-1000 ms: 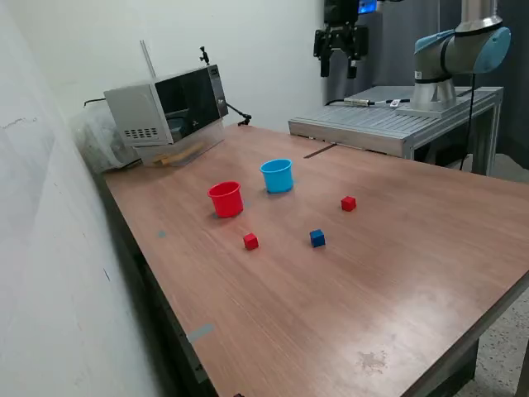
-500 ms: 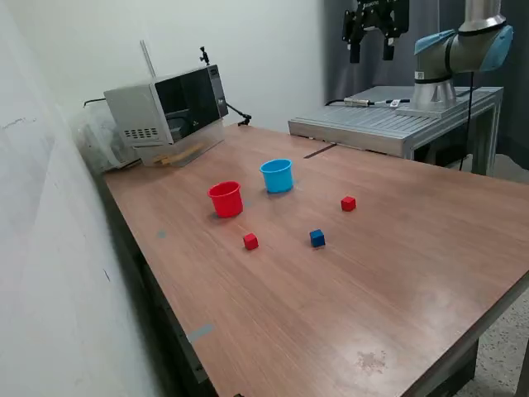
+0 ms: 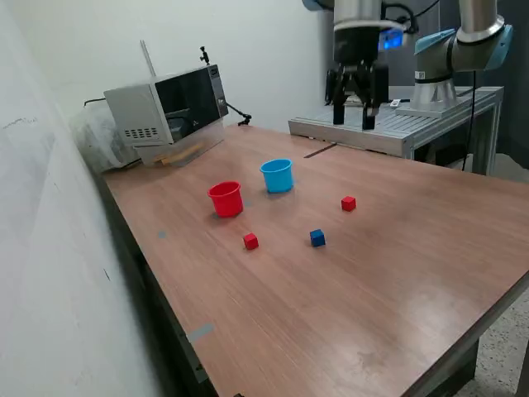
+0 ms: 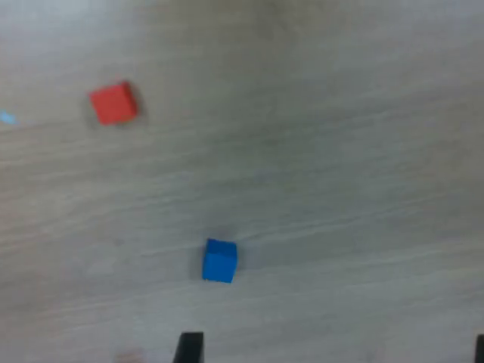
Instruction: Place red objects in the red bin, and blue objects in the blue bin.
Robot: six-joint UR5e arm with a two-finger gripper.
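Observation:
On the wooden table point(image 3: 397, 273) stand the red bin point(image 3: 226, 199) and, just to the exterior view's right of it, the blue bin point(image 3: 278, 175). One red cube point(image 3: 250, 241) lies in front of the red bin. A second red cube point(image 3: 348, 203) lies further to the exterior view's right. A dark blue cube point(image 3: 317, 238) sits between them. My gripper point(image 3: 351, 124) hangs open and empty, high above the table's far part. The wrist view is blurred and shows a blue cube point(image 4: 219, 260), a red cube point(image 4: 113, 103) and my gripper point(image 4: 333, 354) with its fingertips point(image 4: 189, 348) wide apart.
A microwave-like appliance point(image 3: 169, 107) stands at the table's far corner by the white wall. A grey metal platform point(image 3: 388, 124) carrying the arm's base point(image 3: 446, 58) adjoins the table's far side. The table's edges run along the exterior view's left and front.
The gripper has swung towards the exterior view's right and then come down from near the top of the picture, now hanging lower over the table's far part. The cubes and cups have not moved.

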